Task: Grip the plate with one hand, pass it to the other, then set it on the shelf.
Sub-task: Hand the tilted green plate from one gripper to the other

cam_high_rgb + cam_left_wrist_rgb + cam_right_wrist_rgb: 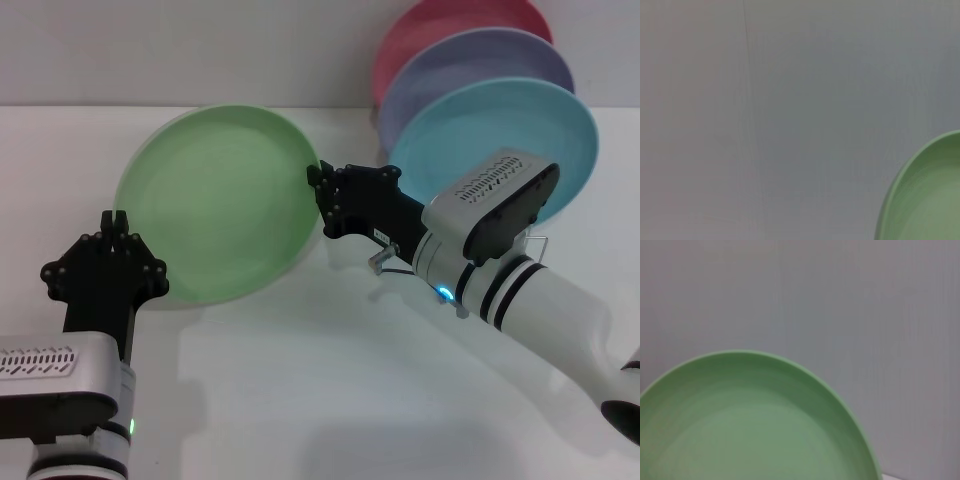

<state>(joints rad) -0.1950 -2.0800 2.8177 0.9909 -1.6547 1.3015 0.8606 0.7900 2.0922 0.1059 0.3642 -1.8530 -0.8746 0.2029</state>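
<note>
The light green plate [220, 205] hangs tilted above the table between my two grippers. At its left rim, the left gripper [118, 218] has its fingertips closed together on the edge. The right gripper [316, 182] reaches in from the right and is shut on the right rim. Behind the right arm stands the shelf [540, 245], of which only a bit of wire shows. The plate's rim shows in a corner of the left wrist view [925, 200]. Its inside fills the low part of the right wrist view [750, 425]. Neither wrist view shows fingers.
A sky-blue plate [510, 130], a lavender plate [470, 65] and a pink plate [450, 25] stand upright in a row at the back right. The white table [300, 380] runs toward me, and a pale wall lies behind.
</note>
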